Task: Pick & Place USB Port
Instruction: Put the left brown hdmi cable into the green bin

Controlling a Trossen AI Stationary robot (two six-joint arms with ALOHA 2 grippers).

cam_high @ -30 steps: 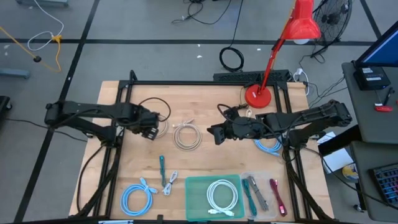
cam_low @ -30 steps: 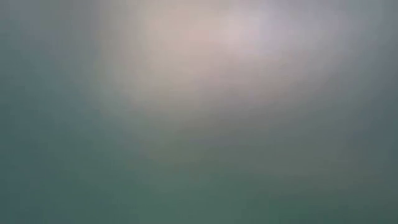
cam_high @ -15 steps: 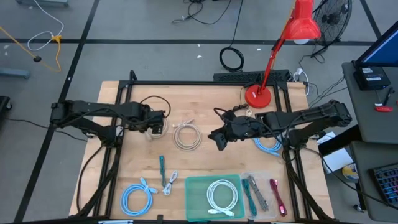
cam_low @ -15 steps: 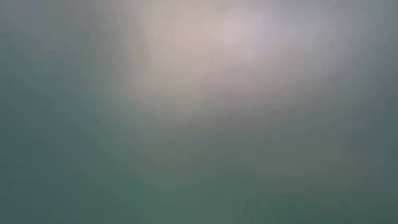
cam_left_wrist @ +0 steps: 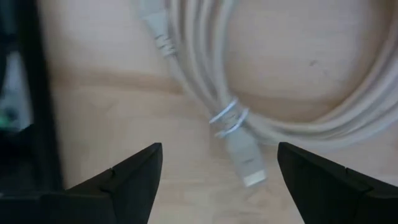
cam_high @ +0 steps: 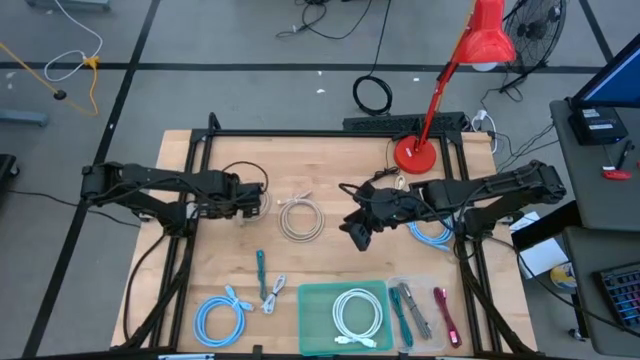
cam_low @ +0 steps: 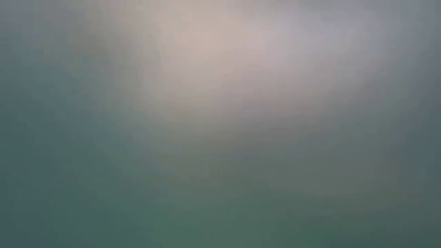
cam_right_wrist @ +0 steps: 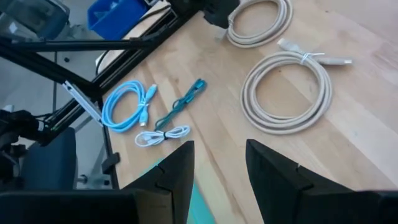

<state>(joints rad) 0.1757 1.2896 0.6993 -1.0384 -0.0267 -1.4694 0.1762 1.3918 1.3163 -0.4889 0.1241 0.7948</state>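
Beige cable [cam_left_wrist: 236,134]: coiled on wooden table [cam_high: 330,160], just under left gripper [cam_left_wrist: 217,177]; not lifted.
Left gripper: jaws wide, empty, straddling the tied plug end.
Right gripper [cam_high: 360,232]: mid-table, part open, empty.
Done: white cable [cam_high: 357,313] in green tray [cam_high: 312,300].
Left: remaining cables.
Room: open wood around coil; black frame rail nearby.

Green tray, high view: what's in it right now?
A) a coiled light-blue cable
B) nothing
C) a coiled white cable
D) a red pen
C: the green tray at the table's near edge holds a coiled white cable; the light-blue coil lies on the bare wood off to its side, outside the tray.
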